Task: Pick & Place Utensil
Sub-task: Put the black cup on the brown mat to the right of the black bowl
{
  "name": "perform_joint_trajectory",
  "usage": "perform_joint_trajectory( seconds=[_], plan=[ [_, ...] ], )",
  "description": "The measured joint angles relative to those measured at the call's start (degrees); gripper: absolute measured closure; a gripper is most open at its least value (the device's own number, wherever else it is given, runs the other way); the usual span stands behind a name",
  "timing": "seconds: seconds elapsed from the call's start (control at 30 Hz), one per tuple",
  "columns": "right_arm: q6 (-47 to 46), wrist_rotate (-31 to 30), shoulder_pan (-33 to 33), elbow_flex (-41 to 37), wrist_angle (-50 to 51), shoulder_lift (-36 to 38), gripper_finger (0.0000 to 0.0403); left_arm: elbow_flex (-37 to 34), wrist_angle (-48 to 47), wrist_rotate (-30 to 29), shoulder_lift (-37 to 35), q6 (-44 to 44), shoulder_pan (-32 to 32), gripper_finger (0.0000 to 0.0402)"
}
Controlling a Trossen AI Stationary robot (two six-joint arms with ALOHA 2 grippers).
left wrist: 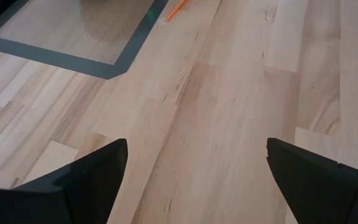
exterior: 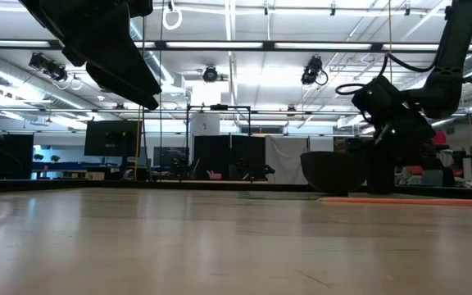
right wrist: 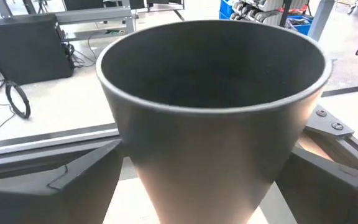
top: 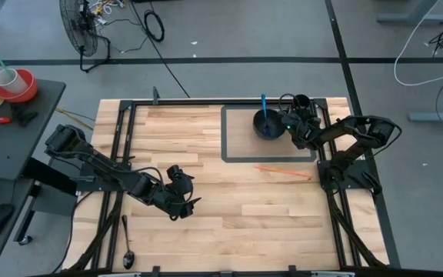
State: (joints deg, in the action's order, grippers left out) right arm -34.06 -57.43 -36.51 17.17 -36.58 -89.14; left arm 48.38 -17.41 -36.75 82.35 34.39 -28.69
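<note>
A blue utensil (top: 264,104) stands in a dark bowl (top: 268,125) on the grey mat (top: 233,135), leaning on the bowl's far rim. Next to the bowl stands a dark tapered cup (top: 301,101). An orange stick (top: 283,171) lies on the wood just nearer than the mat. A black spoon (top: 127,245) lies by the table's near left corner. My right gripper (right wrist: 207,180) is open, one finger on either side of the cup (right wrist: 213,112). My left gripper (top: 184,198) hovers open over bare wood at centre left, holding nothing (left wrist: 196,168). My right gripper stands open around the lower wall of the dark cup (right wrist: 166,186), coming at it level from the table's near side. The cup is upright. Whether the fingers (right wrist: 73,177) touch the wall I cannot tell.
The dark metal frame (top: 129,115) runs along the table's left, far and right edges. Bare wood (top: 244,215) spreads across the middle and near part. A side table with a red bowl holding a white cup stands beyond the left edge. The bowl (exterior: 334,170) shows in the low view.
</note>
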Motion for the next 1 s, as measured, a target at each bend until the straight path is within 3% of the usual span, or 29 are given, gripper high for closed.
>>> perform_joint_trajectory(
  seconds=[0.43, 1.0],
  plan=[
    [0.2, 0.09, 1.14, -0.02, 2.49, 4.58, 0.0005, 0.0, 0.0, 0.0, 0.0, 0.04, 0.0, 0.0015],
    [-3.57, -0.4, 3.74, -0.02, 17.54, 13.41, 0.0005, 0.0, -0.04, 0.53, 0.0, 0.7, 0.02, 0.0015]
  ],
)
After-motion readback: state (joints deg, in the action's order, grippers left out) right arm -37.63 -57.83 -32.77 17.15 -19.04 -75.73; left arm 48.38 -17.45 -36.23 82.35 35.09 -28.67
